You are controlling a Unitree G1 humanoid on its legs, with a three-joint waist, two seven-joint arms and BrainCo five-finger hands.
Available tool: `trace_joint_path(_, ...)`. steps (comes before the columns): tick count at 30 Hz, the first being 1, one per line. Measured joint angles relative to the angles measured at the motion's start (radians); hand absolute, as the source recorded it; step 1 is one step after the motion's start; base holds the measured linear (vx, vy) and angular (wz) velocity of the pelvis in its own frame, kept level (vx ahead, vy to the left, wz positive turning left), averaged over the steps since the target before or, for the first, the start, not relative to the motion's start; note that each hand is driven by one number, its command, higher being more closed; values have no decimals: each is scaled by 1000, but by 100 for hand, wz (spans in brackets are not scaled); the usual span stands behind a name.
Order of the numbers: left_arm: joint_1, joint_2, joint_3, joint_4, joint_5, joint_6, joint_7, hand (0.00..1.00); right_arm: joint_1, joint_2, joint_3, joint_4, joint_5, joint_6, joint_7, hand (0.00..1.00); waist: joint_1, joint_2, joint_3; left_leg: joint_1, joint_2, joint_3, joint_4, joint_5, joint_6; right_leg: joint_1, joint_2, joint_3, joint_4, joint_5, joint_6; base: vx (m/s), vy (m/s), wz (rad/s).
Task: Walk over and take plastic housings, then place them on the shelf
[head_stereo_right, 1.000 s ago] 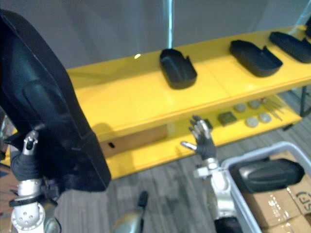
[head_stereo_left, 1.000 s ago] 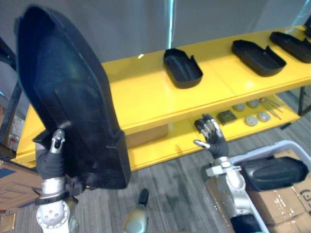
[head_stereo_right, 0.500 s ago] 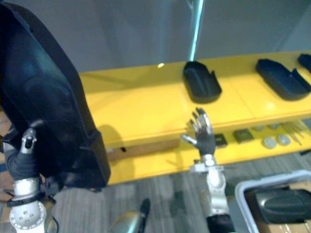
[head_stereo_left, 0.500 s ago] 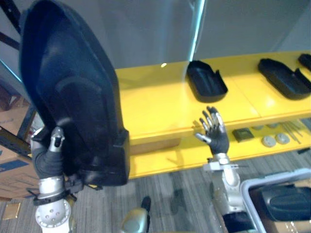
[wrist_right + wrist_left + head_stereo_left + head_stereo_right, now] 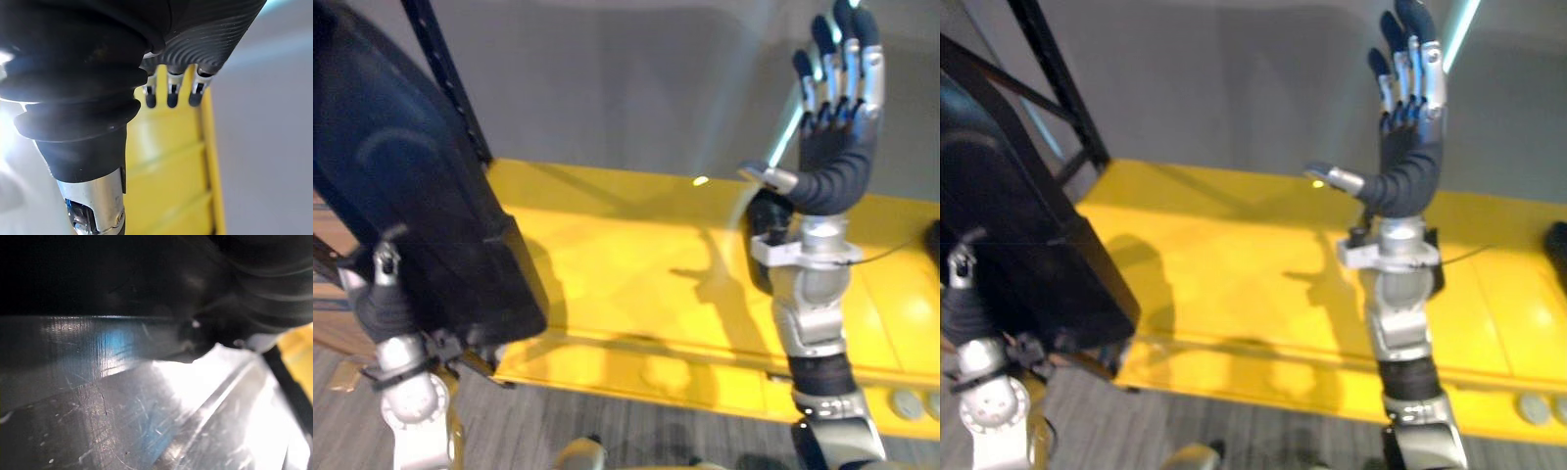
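Up at the left of the scene, the large black plastic housing [image 5: 411,196] is off the shelf and carried by the left hand [image 5: 380,299]. It stands tilted, its broad dark face turned toward the camera and its lower end near the front edge of the yellow shelf [image 5: 636,264]. The left hand grasps it from below. Its thumb [image 5: 384,262] lies up against the near face, while the other fingers are behind the housing and hidden. From the left wrist, the housing's glossy, scratched surface [image 5: 122,406] sits right against the camera, with a strip of yellow shelf [image 5: 299,350] past it.

On the right, the right hand [image 5: 837,117] is raised high above the shelf and holds nothing. Its fingers [image 5: 1410,59] are straight and point upward, and its thumb [image 5: 1334,177] sticks out to the left. From the right wrist, the dark fingertips [image 5: 168,98] hang free, with the shelf top [image 5: 166,161] beyond them and the grey wall [image 5: 264,147] alongside.

A black frame post [image 5: 450,88] rises at a slant from the shelf's far left corner, behind the housing. A dark shape [image 5: 759,211] lies on the shelf behind the right wrist, too covered to make out. Another dark edge [image 5: 1557,245] shows on the shelf at the far right. Below, at the near right, round grey discs [image 5: 906,401] lie on a lower yellow level.
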Motion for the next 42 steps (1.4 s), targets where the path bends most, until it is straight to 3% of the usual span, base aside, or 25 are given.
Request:
trace_joint_path(1, -10, -10, -17, -24, -4, 0, -30, 100, 53, -15, -76, -18, -5, 20, -21, 0, -10, 12, -8, 24, 18, 87, -47, 33, -11, 28, -3, -44, -6, -2, -4, 150, -77, 87)
trace_joint_path(3, -20, -11, -42, -83, -23, -1, -73, 100, 154, -13, -177, -64, -19, 39, -58, 0, -27, 11, -7, 56, 13, 160, -116, 81, 0, 53, -12, -78, -7, -3, -4, 171, -33, 66)
trace_joint_path(6, -50, -9, -65, -112, -50, 10, -116, 100, 263, 14, -250, -132, -47, 44, -106, 0, -43, 2, -10, 78, -5, 172, -167, 102, 4, 53, -24, -77, -13, -3, -4, 129, 19, 12)
trace_joint_path(10, -68, 44, -70, -98, -50, 103, -150, 100, 375, 133, -323, -155, -19, 41, -141, 0, -105, -54, -23, 112, -16, 208, -213, 107, 6, 53, -34, -66, -27, -3, -4, 61, 16, -18)
trace_joint_path(13, -94, 80, -64, -41, -61, 194, -181, 100, 453, 214, -353, -156, 13, 37, -151, 0, -136, -64, -29, 152, -21, 255, -238, 107, 6, 51, -38, -31, -27, -2, -3, 38, 19, -35)
trace_joint_path(16, -143, 109, -69, 32, -128, 287, -212, 100, 504, 244, -352, -155, 29, 37, -157, 0, -167, -58, -27, 169, -21, 282, -254, 108, 5, 46, -38, -12, -29, -2, -3, -9, 8, -30)
trace_joint_path(18, -208, 144, -75, 167, -187, 381, -232, 100, 520, 247, -353, -155, 31, 37, -161, 0, -189, -41, -23, 180, -21, 313, -258, 108, 4, 42, -37, 14, -35, -2, -3, -67, 1, -39)
trace_joint_path(24, -385, 268, -142, 527, -237, 499, -256, 100, 536, 244, -351, -152, 53, 35, -142, 0, -242, -13, -23, 185, -22, 364, -272, 119, 2, 15, -28, 45, -45, -1, -1, -62, -15, -26)
trace_joint_path(26, -433, 290, -160, 581, -256, 530, -269, 100, 537, 239, -349, -144, 72, 32, -137, 0, -249, -13, -23, 188, -21, 372, -272, 120, 1, 12, -25, 57, -45, 0, 0, -30, -1, -16)
trace_joint_path(29, -524, 309, -213, 671, -318, 617, -289, 100, 536, 211, -310, -135, 80, 32, -103, 0, -261, -6, -21, 194, -18, 396, -272, 120, 0, 0, -22, 81, -44, 4, 1, -8, 1, -18)
trace_joint_path(34, -596, 309, -306, 773, -294, 720, -270, 100, 532, 185, -268, -135, 120, 39, -68, 0, -283, 5, -15, 196, -17, 398, -272, 122, -1, -5, -19, 90, -44, 5, 1, 2, 3, -4)
trace_joint_path(42, -743, 306, -350, 910, -82, 877, -251, 100, 500, 166, -199, -134, 159, 55, -34, 0, -297, 30, 8, 183, -17, 394, -272, 136, 6, -17, -19, 89, -44, 12, -2, -8, -1, 1)
